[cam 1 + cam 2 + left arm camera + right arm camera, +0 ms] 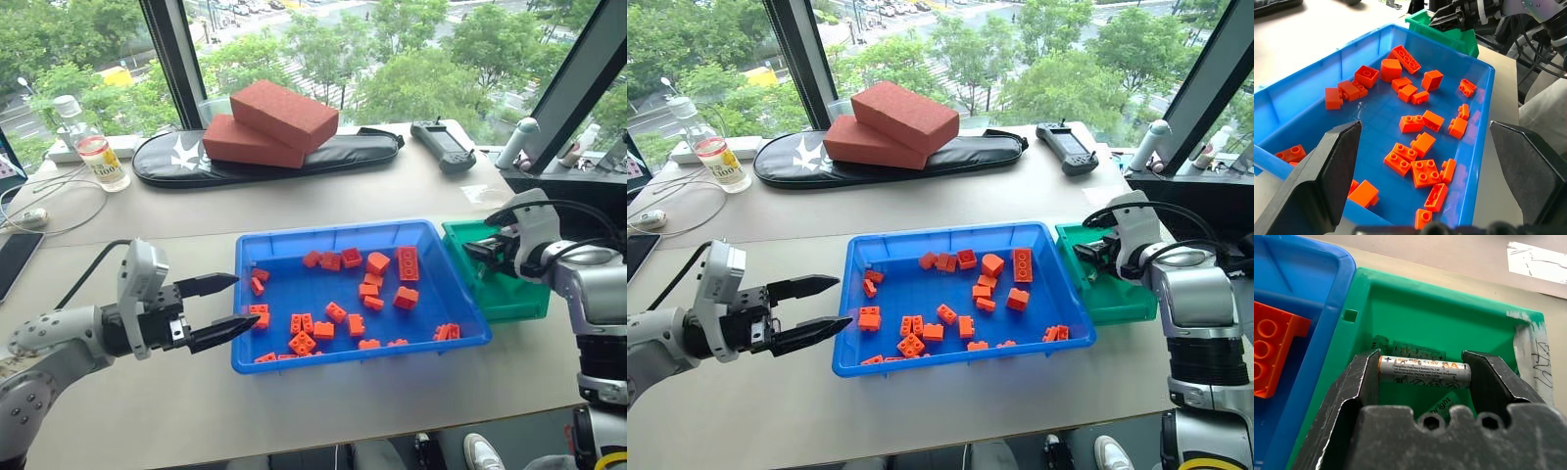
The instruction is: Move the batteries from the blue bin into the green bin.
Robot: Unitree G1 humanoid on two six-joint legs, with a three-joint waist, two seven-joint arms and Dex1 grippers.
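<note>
Head views: right gripper (pixel 487 249) over the green bin (pixel 509 299), left gripper (pixel 227 305) at the blue bin's (pixel 343 354) left wall.
I see the left fingers spread, empty, just outside the bin of orange bricks (pixel 302 343). Left wrist view: my spread fingers (pixel 1322 181) frame the bricks; the green bin lies beyond the blue bin's far corner, the right gripper above it. Right wrist view: my right fingers (pixel 1354 384) pinch a battery (pixel 1424 372) end to end, crosswise, above the green bin; more batteries (pixel 1415 350) lie on its floor beneath.
</note>
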